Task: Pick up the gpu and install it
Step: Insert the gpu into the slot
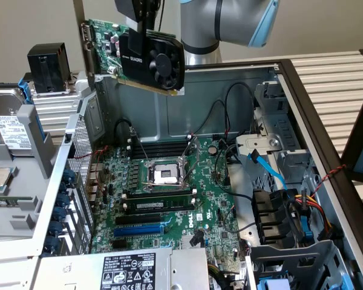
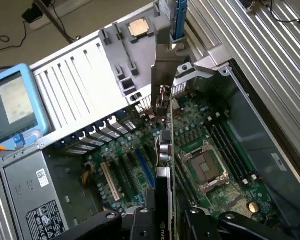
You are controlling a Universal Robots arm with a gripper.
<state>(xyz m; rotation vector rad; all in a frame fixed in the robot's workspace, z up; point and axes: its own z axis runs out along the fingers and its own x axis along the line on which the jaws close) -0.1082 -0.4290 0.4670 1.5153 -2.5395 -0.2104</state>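
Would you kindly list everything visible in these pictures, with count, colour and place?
Metal computer case: one, grey, open, centre.
Motherboard: one, green, on the case floor.
Power supply: one, grey, white label, near edge.
Processor socket: one, silver-framed, mid-board.
Expansion slot: one, blue, near the power supply.
Hard drive: one, silver, exterior view's left.
Flat cable: one, blue, exterior view's right.
gpu, green card with black fan shroud and silver bracket: one, held above the case.
Robot arm: one, grey and blue, above the case.
Gripper: one, black, shut on the gpu.

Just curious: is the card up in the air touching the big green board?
Apart. The exterior view shows the gpu hanging high, with open space between it and the motherboard.
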